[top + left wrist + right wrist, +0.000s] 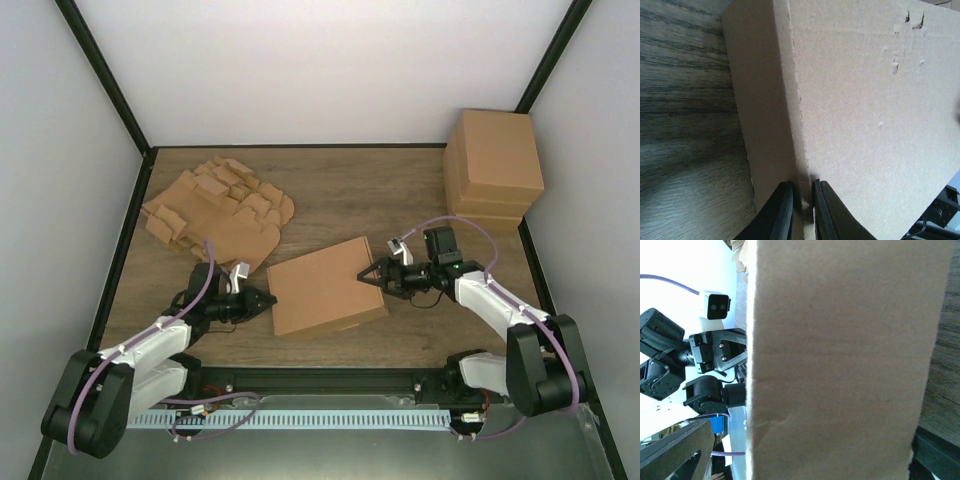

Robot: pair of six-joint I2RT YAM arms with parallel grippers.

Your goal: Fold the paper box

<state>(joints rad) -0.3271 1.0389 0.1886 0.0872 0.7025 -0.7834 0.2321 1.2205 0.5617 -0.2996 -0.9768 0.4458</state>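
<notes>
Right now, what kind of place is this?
Likely a robot test cell: white walls enclose a wooden table with a heap of cardboard blanks, stacked boxes, and the paper box between two arms.

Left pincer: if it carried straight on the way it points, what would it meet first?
The paper box: the left pincer has its tips at the box's left edge, seemingly pinching the cardboard.

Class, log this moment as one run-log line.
paper box: closed | left gripper: shut on its left edge | right gripper: open, straddling right edge
</notes>
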